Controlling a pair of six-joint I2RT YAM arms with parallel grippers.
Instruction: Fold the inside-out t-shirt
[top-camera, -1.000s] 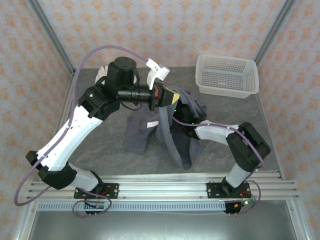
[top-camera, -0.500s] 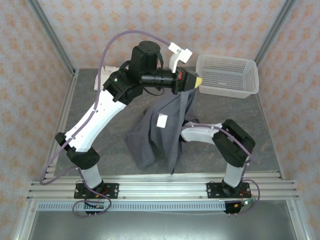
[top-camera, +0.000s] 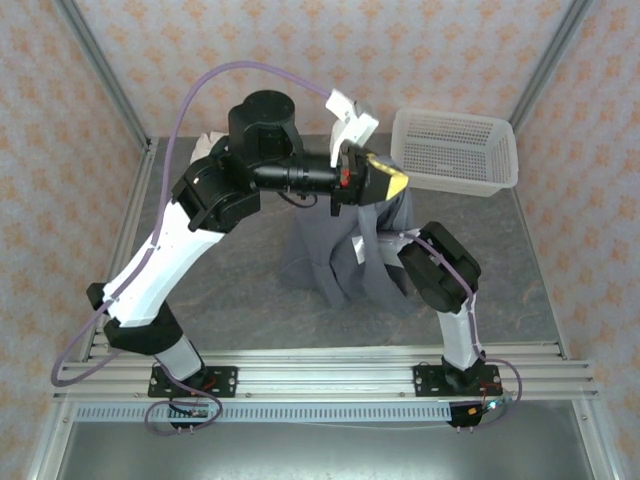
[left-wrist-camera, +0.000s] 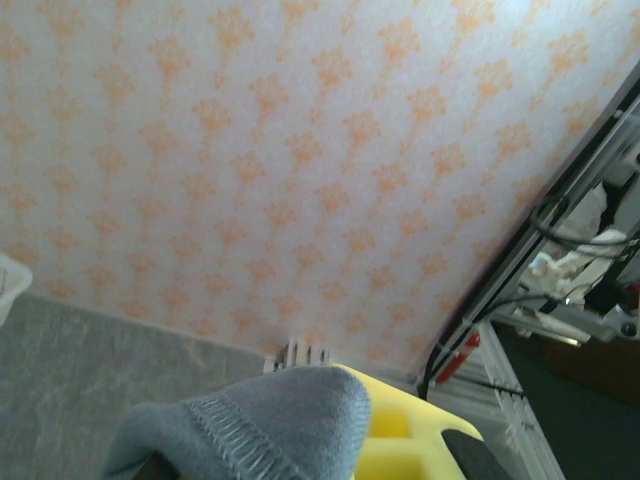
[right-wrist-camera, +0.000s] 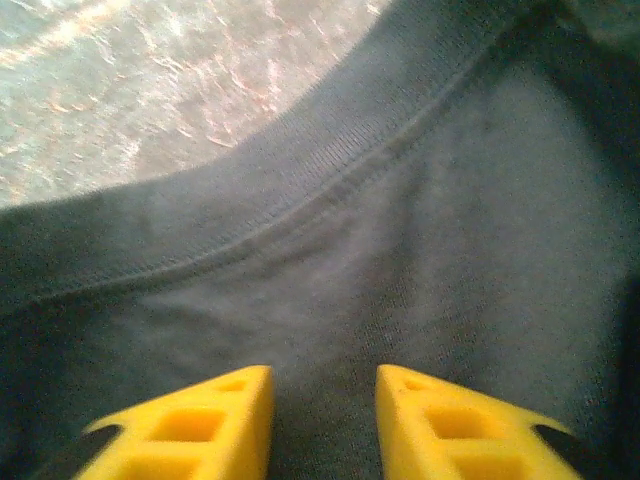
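**Surroundings.** White mesh basket (top-camera: 455, 150) at the table's (top-camera: 230, 300) far right corner, just beside the raised gripper but apart from it. A pale item (top-camera: 207, 146) lies at the far left corner, mostly hidden behind the left arm (top-camera: 165, 250), so what it is cannot be told. Patterned walls (left-wrist-camera: 250, 150) stand on three sides.

**T-shirt** (top-camera: 345, 255). Dark grey, hanging in a bunched column over the table's middle with its lower folds resting on the surface. A small white tag (top-camera: 358, 250) faces up.

**Left gripper** (top-camera: 392, 180). Lifted high and pointing toward the right edge. It is clamped on a stitched hem, which drapes over one yellow finger (left-wrist-camera: 400, 440).

**Right arm** (top-camera: 440, 270). Folded tight, elbow toward the near right, forearm reaching left into the hanging cloth.

**Right gripper** (right-wrist-camera: 320, 385). Its jaws stand apart, holding nothing. It faces the fabric just below the ribbed collar band (right-wrist-camera: 250, 220).
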